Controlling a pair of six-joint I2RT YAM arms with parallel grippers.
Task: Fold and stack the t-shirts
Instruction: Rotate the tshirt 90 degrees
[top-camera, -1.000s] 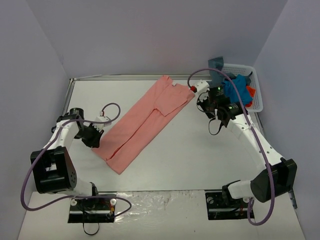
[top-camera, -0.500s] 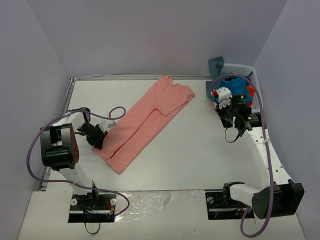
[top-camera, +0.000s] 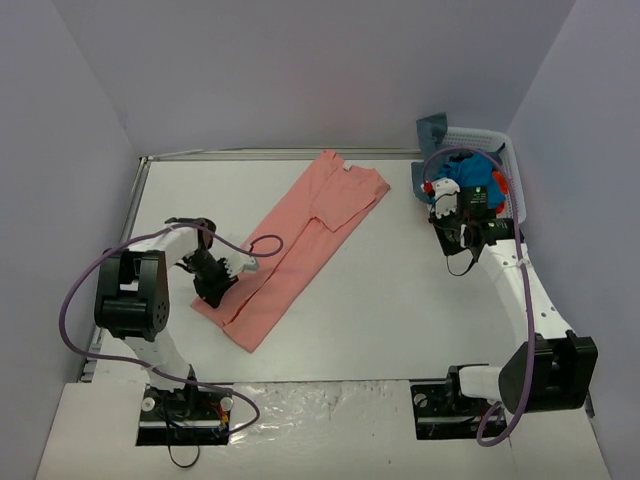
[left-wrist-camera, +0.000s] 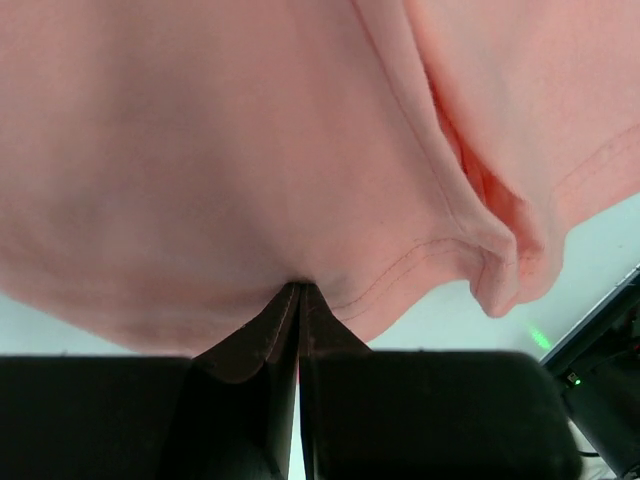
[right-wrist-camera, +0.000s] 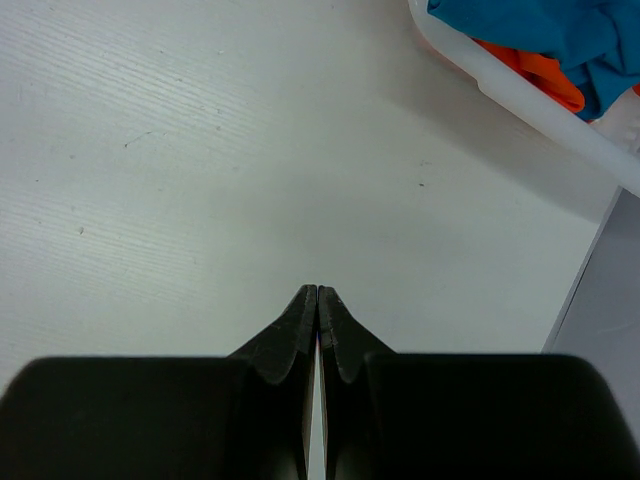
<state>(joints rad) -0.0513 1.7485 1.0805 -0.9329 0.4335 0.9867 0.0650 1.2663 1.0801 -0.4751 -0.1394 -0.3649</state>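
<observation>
While the salmon-pink t-shirt (top-camera: 300, 235) lies in a long diagonal band on the table (top-camera: 390, 300), from far centre down to the near left, its near-left hem is pinched by the left gripper (left-wrist-camera: 298, 288). The jaws are clamped together on the stitched edge. The right gripper (right-wrist-camera: 317, 291) is pressed closed with nothing between its jaws and is held over bare table just beside the basket (right-wrist-camera: 520, 92). A blue t-shirt (right-wrist-camera: 530, 25) and an orange-red t-shirt (right-wrist-camera: 535, 72) are heaped in that basket, and a slate grey-blue t-shirt (top-camera: 432, 128) is draped at its far corner.

Only a thin bite of hem appears to be held, so the cloth could be lost if it is drawn across quickly. If just one layer has been caught, the band could be pulled open instead of folded over. The purple cable (top-camera: 262, 243) looped above the shirt might also snag or drag the fabric.

In the left wrist view, the seam at the fingertips and a bunched fold to its right are shown. From above, the seam is hidden under the wrist, but the shirt's whole outline and the distance between the two arms are given only there.
</observation>
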